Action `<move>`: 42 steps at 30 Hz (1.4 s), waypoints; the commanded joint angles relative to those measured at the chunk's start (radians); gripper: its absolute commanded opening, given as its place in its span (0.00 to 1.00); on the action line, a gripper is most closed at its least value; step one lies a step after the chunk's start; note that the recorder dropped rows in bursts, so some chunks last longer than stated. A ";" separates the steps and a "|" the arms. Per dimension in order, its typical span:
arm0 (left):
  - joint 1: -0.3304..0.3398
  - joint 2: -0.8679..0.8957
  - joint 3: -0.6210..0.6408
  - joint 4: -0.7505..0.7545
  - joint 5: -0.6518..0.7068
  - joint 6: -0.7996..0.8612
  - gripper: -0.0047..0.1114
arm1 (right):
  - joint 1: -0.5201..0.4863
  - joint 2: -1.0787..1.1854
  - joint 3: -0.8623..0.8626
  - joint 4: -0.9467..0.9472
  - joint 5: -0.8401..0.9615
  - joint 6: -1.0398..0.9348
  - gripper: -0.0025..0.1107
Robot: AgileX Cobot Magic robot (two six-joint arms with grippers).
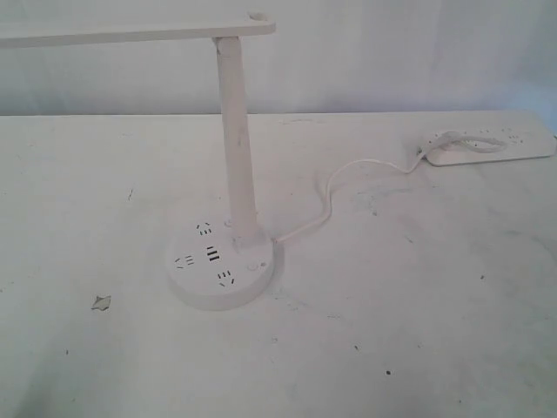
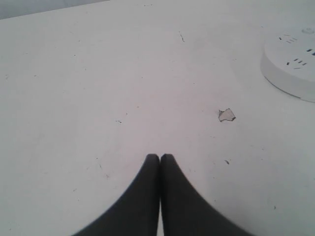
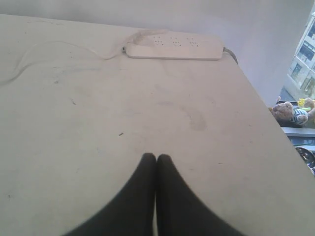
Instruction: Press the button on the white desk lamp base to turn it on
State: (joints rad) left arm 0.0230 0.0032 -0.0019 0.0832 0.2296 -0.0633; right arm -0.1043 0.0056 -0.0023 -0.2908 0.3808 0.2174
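Note:
The white desk lamp base (image 1: 222, 266) is a thick round disc on the table in the exterior view, with dark socket holes, USB slots and a tall white stem (image 1: 236, 131). The small round button (image 1: 253, 268) sits on the base top, right of the USB slots. Part of the base (image 2: 290, 61) shows in the left wrist view, well away from my left gripper (image 2: 160, 156), which is shut with nothing in it. My right gripper (image 3: 156, 156) is shut and empty over bare table. Neither gripper appears in the exterior view.
A long white power strip (image 1: 487, 146) lies at the back right, also (image 3: 173, 49) ahead of the right gripper, joined to the base by a white cable (image 1: 335, 187). A small grey scrap (image 1: 101, 302) lies left of the base. The table edge (image 3: 268, 110) runs beside the right gripper.

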 commanded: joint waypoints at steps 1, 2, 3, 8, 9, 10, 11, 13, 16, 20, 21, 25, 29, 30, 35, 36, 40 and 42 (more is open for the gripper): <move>-0.007 -0.003 0.002 0.000 0.002 0.000 0.04 | 0.004 -0.006 0.002 -0.016 -0.016 -0.017 0.02; -0.007 -0.003 0.002 0.000 0.002 0.000 0.04 | 0.004 -0.006 0.002 -0.044 -0.017 -0.023 0.02; -0.007 -0.003 0.002 0.000 0.002 0.000 0.04 | 0.004 -0.006 0.002 -0.080 -0.020 -0.041 0.02; -0.007 -0.003 0.002 0.000 0.002 0.000 0.04 | 0.004 -0.006 0.002 -0.237 -0.023 -0.061 0.02; -0.007 -0.003 0.002 0.000 0.002 0.000 0.04 | 0.004 -0.006 0.002 -0.285 -0.023 -0.061 0.02; -0.007 -0.003 0.002 0.000 0.002 0.000 0.04 | 0.004 -0.006 0.002 -0.322 -0.023 -0.063 0.02; -0.007 -0.003 0.002 0.000 0.002 0.000 0.04 | 0.004 -0.006 0.002 -0.376 -0.029 -0.057 0.02; -0.007 -0.003 0.002 0.000 0.002 0.000 0.04 | 0.004 -0.006 0.002 -0.498 -0.092 0.002 0.02; -0.007 -0.003 0.002 0.000 0.002 0.000 0.04 | 0.004 -0.006 0.002 -0.559 -0.281 0.066 0.02; -0.007 -0.003 0.002 0.000 0.002 0.000 0.04 | 0.004 -0.006 0.002 -0.544 -0.676 0.087 0.02; -0.007 -0.003 0.002 0.000 0.002 0.000 0.04 | 0.004 -0.006 0.002 -0.544 -0.767 0.103 0.02; -0.007 -0.003 0.002 0.000 0.002 0.000 0.04 | 0.004 -0.006 0.002 -0.542 -1.167 0.103 0.02; -0.007 -0.003 0.002 0.000 0.002 0.000 0.04 | 0.004 -0.006 0.002 -0.516 -1.551 0.101 0.02; -0.007 -0.003 0.002 0.000 0.002 0.000 0.04 | 0.004 -0.006 0.002 -0.516 -1.602 0.101 0.02; -0.007 -0.003 0.002 0.000 0.002 0.000 0.04 | 0.004 -0.006 0.002 -0.526 -1.602 0.193 0.02; -0.007 -0.003 0.002 0.000 0.002 0.000 0.04 | 0.004 -0.006 0.002 -0.530 -1.602 0.235 0.02; -0.007 -0.003 0.002 0.000 0.002 0.000 0.04 | 0.004 -0.006 0.002 -0.489 -1.549 0.373 0.02; -0.007 -0.003 0.002 0.000 0.002 0.000 0.04 | 0.004 -0.006 0.002 -0.358 -1.320 0.356 0.02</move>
State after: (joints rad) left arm 0.0230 0.0032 -0.0019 0.0832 0.2296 -0.0633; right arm -0.1043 0.0008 -0.0023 -0.7629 -1.1217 0.5709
